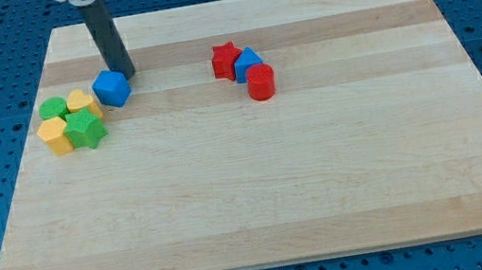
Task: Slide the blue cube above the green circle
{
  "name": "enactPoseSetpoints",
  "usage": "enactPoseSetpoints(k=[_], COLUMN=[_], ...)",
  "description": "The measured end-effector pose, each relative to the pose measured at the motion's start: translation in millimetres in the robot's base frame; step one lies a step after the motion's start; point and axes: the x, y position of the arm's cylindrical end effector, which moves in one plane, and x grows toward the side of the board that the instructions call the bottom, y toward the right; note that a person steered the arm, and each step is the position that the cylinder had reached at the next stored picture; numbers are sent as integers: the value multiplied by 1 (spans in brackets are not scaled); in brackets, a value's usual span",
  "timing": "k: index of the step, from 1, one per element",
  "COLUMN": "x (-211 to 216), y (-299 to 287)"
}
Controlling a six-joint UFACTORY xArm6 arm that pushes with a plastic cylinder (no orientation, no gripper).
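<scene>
The blue cube [111,87] sits at the board's upper left. My tip [128,75] stands just to the cube's upper right, touching or nearly touching it. The green circle [52,109] lies to the cube's left, a little lower, in a tight cluster. A yellow heart [80,102] lies between the green circle and the blue cube.
The cluster also holds a yellow block [54,136] and a green star [85,129]. A second group sits right of centre near the top: a red star [226,61], a blue block [247,62] and a red cylinder [260,82]. The wooden board [259,190] ends at blue pegboard.
</scene>
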Motion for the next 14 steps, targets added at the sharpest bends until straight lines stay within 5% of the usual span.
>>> enactPoseSetpoints(k=[1,3,8,11,14], x=[24,62,13,-23,-11], y=[42,26,-53,-42,-92])
